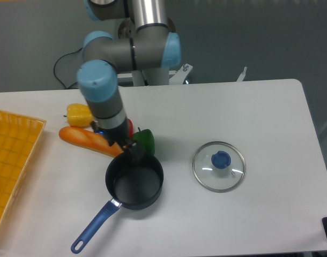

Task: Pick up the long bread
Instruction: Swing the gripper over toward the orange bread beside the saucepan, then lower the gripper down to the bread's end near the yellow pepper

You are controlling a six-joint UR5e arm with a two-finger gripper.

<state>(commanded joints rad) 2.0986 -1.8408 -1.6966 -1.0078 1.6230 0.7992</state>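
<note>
The long bread [87,139] is a glossy orange loaf lying on the white table, running from the left down to the right toward the pan. My gripper [126,148] is over the bread's right end, next to the pan's rim. Its dark fingers [136,153] stand apart and look open. The arm's wrist hides the bread's right tip, so I cannot tell whether the fingers touch it.
A black pan [134,182] with a blue handle sits below the gripper. A green pepper [145,140] and a red item are behind the gripper, and a yellow bell pepper [79,114] is behind the bread. A glass lid [219,166] lies to the right. An orange tray [10,160] is at the left edge.
</note>
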